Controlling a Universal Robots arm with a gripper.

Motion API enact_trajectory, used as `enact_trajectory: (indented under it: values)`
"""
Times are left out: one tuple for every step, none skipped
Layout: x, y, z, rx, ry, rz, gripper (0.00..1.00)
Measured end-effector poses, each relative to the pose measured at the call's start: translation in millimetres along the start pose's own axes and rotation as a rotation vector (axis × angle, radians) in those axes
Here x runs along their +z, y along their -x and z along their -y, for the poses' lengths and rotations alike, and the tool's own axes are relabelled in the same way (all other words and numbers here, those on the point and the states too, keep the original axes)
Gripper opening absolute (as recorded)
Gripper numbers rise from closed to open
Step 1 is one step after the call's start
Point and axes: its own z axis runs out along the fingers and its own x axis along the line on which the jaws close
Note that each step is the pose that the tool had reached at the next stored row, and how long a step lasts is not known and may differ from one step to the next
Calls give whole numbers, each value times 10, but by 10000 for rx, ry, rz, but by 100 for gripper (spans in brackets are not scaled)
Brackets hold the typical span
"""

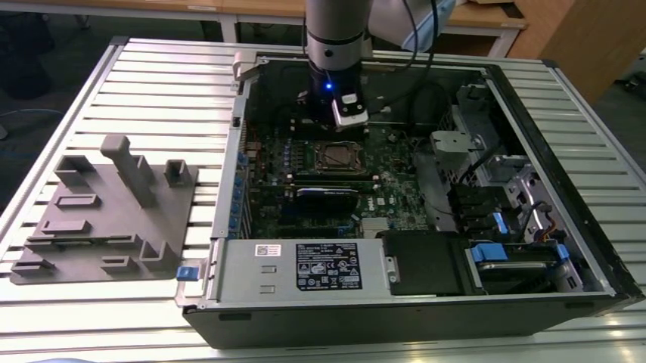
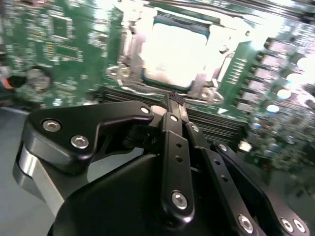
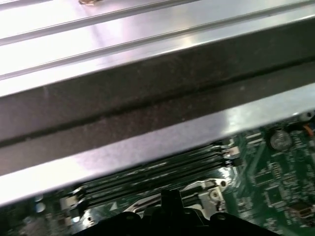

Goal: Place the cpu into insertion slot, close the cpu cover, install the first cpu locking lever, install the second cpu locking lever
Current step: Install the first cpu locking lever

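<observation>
The cpu [image 2: 176,48] shows its bright silver top, lying flat in the insertion slot [image 1: 337,157] on the green motherboard inside the open computer case. The cpu cover [image 2: 132,46], a metal frame, lies flat around the chip. My gripper [image 2: 172,98] hovers just above the board, beside the socket's edge next to the long black memory slots [image 3: 147,174]. Its black fingers [image 2: 170,142] are pressed together with nothing between them. In the exterior view the gripper [image 1: 346,125] hangs just beyond the socket's far side. The locking levers cannot be made out.
The case [image 1: 565,151] lies open on a slatted metal table [image 1: 151,91]. A grey fixture plate [image 1: 106,212] sits at the exterior view's left. A black card [image 1: 325,198], cables and drive bays [image 1: 504,219] crowd the case's near and right parts.
</observation>
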Motion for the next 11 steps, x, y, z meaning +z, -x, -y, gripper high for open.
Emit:
enact_trajectory:
  values:
    - [1,1,0,12,-35,-101,11]
    - [0,0,0,13,-40,-110,11]
    - [0,0,0,14,-43,-118,11]
    - [1,1,0,14,-43,-125,11]
    - [2,1,-1,13,-53,-122,11]
    - [2,1,0,9,-119,-109,11]
    - [1,1,0,5,-153,-105,11]
    - [-1,1,0,1,-164,-108,11]
    - [-5,1,-1,0,-176,-108,11]
    - [-12,1,-1,0,-187,-107,11]
    - [-20,2,-3,-2,-195,-106,11]
